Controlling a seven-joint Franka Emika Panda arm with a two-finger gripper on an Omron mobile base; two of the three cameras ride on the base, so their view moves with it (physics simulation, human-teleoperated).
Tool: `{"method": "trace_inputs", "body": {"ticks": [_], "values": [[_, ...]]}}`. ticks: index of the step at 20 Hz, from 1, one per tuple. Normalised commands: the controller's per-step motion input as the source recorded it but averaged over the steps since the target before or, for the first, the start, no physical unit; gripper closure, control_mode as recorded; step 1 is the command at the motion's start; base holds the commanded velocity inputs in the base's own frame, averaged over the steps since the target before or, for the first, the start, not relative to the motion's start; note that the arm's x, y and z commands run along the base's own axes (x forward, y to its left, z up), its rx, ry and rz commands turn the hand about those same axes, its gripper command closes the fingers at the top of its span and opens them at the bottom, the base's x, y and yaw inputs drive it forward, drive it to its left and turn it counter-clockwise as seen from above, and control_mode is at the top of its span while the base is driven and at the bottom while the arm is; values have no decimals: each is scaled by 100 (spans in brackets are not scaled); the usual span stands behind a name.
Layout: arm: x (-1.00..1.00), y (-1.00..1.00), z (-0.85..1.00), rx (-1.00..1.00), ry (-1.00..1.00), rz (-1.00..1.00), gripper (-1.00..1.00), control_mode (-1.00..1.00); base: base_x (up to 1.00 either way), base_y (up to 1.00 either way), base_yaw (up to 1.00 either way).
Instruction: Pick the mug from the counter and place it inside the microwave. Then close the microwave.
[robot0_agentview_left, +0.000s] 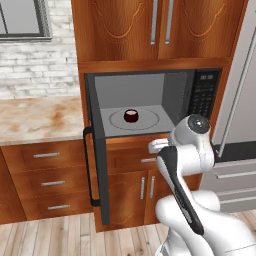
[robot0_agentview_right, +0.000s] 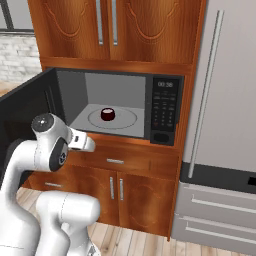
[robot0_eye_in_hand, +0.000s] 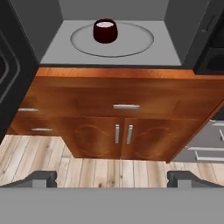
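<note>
The table (robot0_agentview_left: 35, 117), a mottled marble top over wooden drawers (robot0_agentview_left: 47, 182), lies well to the left of the pincer. Next comes the microwave door (robot0_agentview_left: 97, 170), swung fully out on its left hinge, its black bar handle (robot0_agentview_left: 88, 167) facing the room; in the hand view the door's inner face stands at the left edge, beside the left fingertip. The microwave (robot0_agentview_left: 150, 102) is open, its grey cavity bare-walled. The mug (robot0_agentview_left: 130, 115) stands upright on the round glass turntable (robot0_agentview_left: 147, 120), near its middle, ahead of and above the pincer, well apart from it.

The arm rises from the base, bends at a raised elbow (robot0_agentview_left: 196, 125), and carries its wrist forward to just below the microwave's front sill, over the cabinet drawer (robot0_agentview_right: 116, 161). The pincer (robot0_eye_in_hand: 112, 178) points forward and slightly downward toward the lower cabinet doors (robot0_eye_in_hand: 123, 134) and plank floor (robot0_eye_in_hand: 87, 168); its fingers (robot0_eye_in_hand: 41, 178) stand wide apart, holding nothing. To its right are the keypad (robot0_agentview_right: 165, 107) and, further right, the grey refrigerator (robot0_agentview_right: 220, 100).
</note>
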Motion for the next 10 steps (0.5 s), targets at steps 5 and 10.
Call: {"method": "trace_inputs", "body": {"ticks": [5, 10], "values": [[-65, 0, 40, 0, -5, 0, -100, -100, 0, 0, 0], [-57, 0, 37, 0, -3, 0, -100, -100, 0, 0, 0]]}}
